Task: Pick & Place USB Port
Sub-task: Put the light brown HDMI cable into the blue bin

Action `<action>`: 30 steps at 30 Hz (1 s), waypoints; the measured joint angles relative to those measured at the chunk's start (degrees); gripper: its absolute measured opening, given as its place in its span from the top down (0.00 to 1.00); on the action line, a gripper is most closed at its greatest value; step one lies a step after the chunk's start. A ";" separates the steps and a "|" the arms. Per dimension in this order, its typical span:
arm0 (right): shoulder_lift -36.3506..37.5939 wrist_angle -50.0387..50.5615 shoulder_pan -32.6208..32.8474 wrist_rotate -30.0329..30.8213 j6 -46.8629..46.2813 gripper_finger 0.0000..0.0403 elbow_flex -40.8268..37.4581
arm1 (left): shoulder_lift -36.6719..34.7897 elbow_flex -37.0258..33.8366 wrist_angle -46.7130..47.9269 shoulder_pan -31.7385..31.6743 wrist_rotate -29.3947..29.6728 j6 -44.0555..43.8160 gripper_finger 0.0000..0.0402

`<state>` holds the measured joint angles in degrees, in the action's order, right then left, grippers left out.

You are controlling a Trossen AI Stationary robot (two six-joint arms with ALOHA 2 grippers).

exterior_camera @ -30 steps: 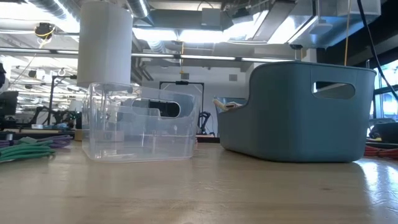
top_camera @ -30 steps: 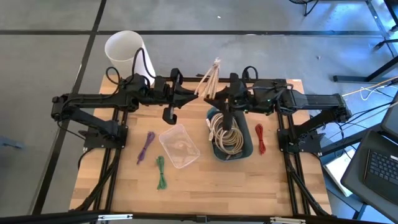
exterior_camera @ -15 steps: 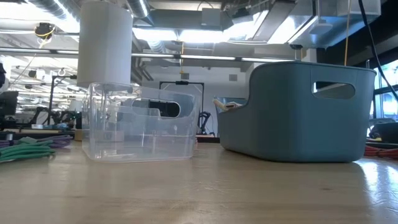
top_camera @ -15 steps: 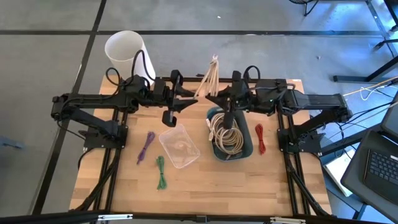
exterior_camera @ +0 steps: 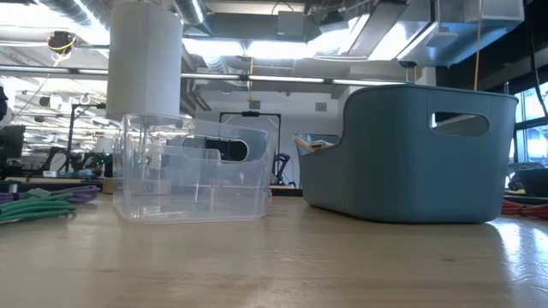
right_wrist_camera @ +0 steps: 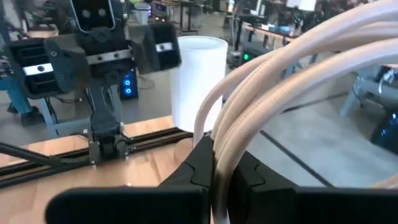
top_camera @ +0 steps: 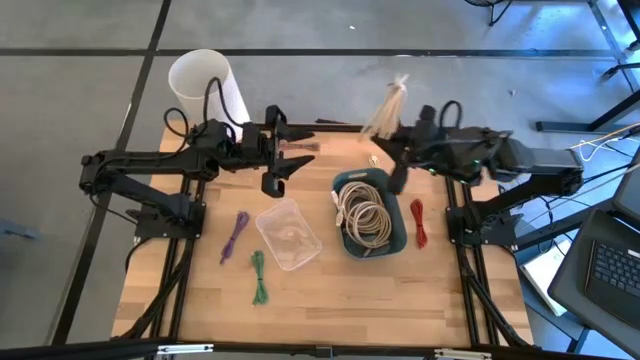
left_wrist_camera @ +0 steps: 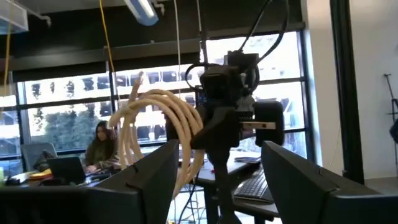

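Observation:
My right gripper (top_camera: 382,140) is shut on a coiled cream USB cable (top_camera: 388,102), held high over the table's far edge; the coil also shows in the left wrist view (left_wrist_camera: 155,130). My left gripper (top_camera: 305,152) hangs open a little to the coil's left, facing it, with nothing between its fingers (left_wrist_camera: 143,180). A blue bin (top_camera: 370,212) holds more cream cables. A clear container (top_camera: 288,232) stands to its left on its base. My right gripper pinches several strands of the cream cable (right_wrist_camera: 219,158) between its two fingers. It reaches in from the table's right side. The coil is lifted clear of everything and sticks out beyond the fingertips (right_wrist_camera: 202,155), its loops stiff rather than drooping.
A white cylinder (top_camera: 205,85) stands at the far left corner. Purple (top_camera: 236,235) and green (top_camera: 259,275) cables lie left of the clear container, and a red cable (top_camera: 418,222) lies right of the bin. The near third of the table is mostly bare wood (top_camera: 330,300).
My left gripper has opened and let go of the cream coil, which both grippers held a second ago. My right gripper has carried the coil toward the table's right and far edge, away from the left gripper, and has turned about on the way.

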<state>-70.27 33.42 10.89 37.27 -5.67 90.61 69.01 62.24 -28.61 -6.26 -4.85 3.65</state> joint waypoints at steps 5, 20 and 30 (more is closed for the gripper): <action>2.53 8.85 3.01 2.51 -8.81 0.96 0.07 | -0.24 0.00 0.14 0.02 0.26 1.12 0.46; -3.77 26.17 8.38 -7.68 -31.99 0.96 0.04 | -0.24 0.00 0.66 0.00 2.37 3.16 0.49; -12.92 34.56 5.15 -24.52 -39.18 0.96 0.04 | -0.22 -0.02 2.44 0.00 2.48 3.09 0.49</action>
<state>-83.19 67.98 16.04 12.76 -44.85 90.65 68.79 62.22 -26.17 -6.26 -2.37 6.74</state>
